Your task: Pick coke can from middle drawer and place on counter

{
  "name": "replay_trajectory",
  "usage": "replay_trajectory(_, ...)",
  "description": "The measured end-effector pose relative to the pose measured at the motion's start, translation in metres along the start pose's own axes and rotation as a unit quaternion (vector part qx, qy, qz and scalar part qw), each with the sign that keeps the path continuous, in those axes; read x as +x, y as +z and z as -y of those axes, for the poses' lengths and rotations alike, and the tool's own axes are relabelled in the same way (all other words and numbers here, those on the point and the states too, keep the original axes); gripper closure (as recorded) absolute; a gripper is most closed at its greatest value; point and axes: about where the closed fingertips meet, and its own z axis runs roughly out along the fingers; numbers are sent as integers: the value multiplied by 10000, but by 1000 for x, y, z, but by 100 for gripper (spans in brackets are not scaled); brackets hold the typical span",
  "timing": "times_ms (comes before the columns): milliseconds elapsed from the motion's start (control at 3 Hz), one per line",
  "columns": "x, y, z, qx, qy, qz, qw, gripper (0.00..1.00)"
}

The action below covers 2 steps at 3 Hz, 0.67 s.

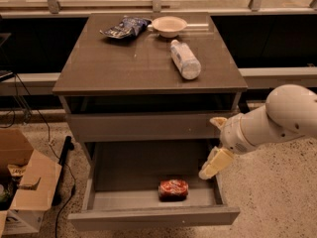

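Note:
The coke can (174, 189), red with white markings, lies on its side on the flat grey bottom of the open middle drawer (153, 216), near the front right. My gripper (213, 165) hangs from the white arm at the drawer's right side, above and to the right of the can, not touching it. The counter (129, 63) is the glossy grey-brown top of the cabinet above.
On the counter lie a white-and-clear plastic bottle (184, 59), a white bowl (169, 26) and a blue snack bag (124, 27). A closed drawer front (143, 127) sits above the open drawer. An open cardboard box (22, 185) and cables are on the floor at left.

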Motion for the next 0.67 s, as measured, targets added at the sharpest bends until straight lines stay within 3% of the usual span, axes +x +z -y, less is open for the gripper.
replay_trajectory(333, 10, 53, 1, -461, 213, 479, 9976, 0)
replay_trajectory(667, 23, 73, -4, -649, 353, 531, 9958, 0)
